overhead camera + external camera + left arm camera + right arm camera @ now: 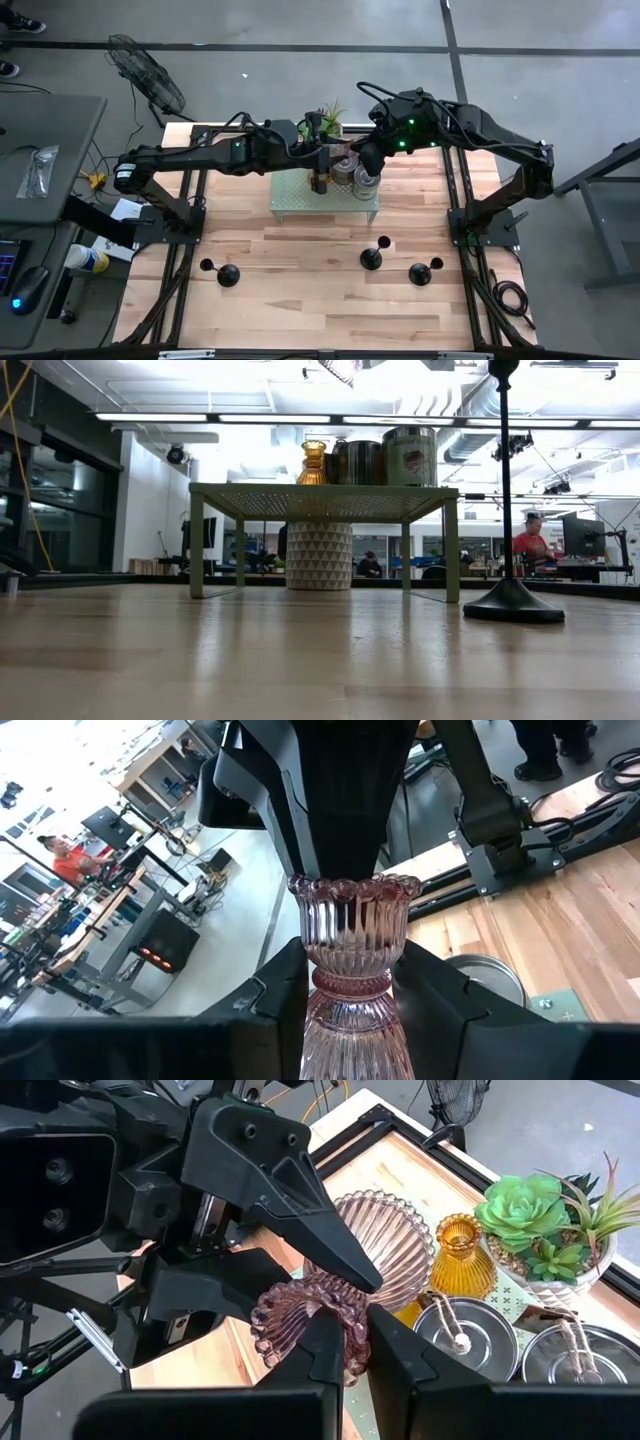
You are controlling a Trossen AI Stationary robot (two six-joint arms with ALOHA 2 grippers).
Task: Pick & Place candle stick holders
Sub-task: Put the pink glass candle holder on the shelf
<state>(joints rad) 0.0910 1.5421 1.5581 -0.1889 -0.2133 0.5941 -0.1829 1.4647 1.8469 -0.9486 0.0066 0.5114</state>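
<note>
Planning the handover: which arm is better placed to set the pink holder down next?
Probably the right. The left gripper clasps the pink holder on both sides of its narrow waist. The right gripper now pinches the frilled rim, so the left can let go.

A robotics laboratory in an open industrial hall. A wooden work table [320, 285] on a black metal frame stands on a polished concrete floor [300, 20]; a floor fan [148, 75] stands nearby. Beyond it are fluorescent ceiling lights [300, 417], exposed ducting [480, 405], and a seated person [530, 540] at workbenches with monitors [583, 536].
</note>
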